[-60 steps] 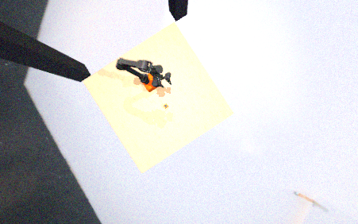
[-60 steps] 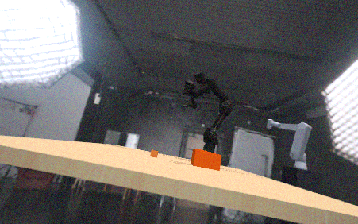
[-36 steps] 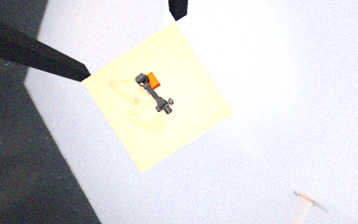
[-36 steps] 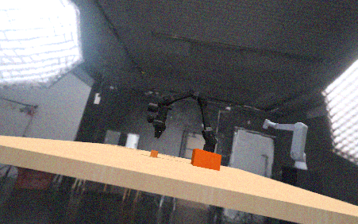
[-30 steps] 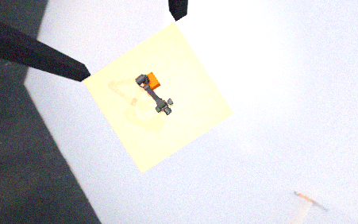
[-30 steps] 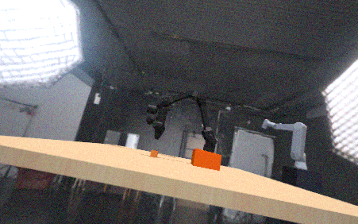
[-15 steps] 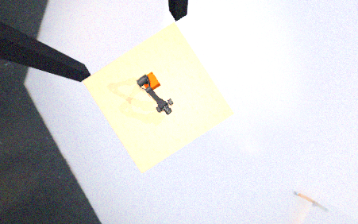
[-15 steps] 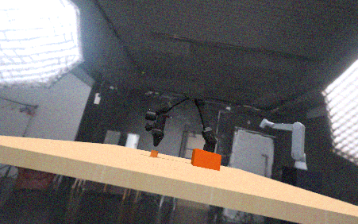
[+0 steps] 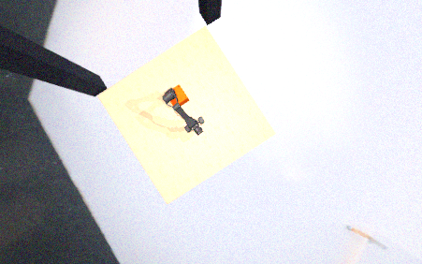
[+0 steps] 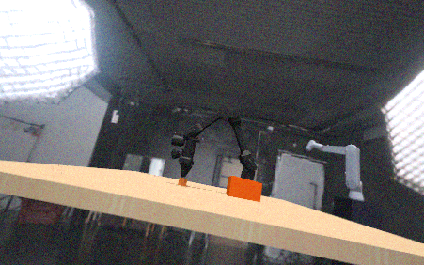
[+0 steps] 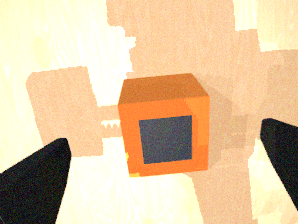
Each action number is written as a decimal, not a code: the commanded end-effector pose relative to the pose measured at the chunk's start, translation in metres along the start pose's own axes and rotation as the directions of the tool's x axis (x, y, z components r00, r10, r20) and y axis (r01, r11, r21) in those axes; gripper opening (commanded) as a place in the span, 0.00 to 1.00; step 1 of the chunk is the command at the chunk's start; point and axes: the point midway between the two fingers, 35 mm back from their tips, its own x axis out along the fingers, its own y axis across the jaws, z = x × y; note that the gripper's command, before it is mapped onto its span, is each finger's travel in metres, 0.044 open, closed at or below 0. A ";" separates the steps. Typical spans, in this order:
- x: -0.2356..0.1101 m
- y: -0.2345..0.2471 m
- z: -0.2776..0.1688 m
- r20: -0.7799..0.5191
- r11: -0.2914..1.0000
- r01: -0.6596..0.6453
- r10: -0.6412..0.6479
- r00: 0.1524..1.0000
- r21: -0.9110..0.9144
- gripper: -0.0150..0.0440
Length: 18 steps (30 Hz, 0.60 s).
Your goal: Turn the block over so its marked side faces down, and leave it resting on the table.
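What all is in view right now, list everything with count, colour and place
block: one, orange with a dark blue square mark facing up, on the table below the gripper
table: one, pale wood, under everything
base block: one, orange, on the table at the arm's foot
second robot arm: one, white, background right in the exterior view
arm: one, dark, reaching over the block
gripper: one, black, open, fingers either side of the block, holding nothing
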 end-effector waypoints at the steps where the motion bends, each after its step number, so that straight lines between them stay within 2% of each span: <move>1: 0.011 0.001 -0.003 -0.013 1.000 -0.004 0.004 1.000 -0.004 1.00; 9: 0.021 0.001 -0.003 -0.013 1.000 -0.004 0.004 1.000 -0.004 1.00; 18: 0.021 0.001 -0.003 -0.013 1.000 -0.004 0.004 1.000 -0.004 0.60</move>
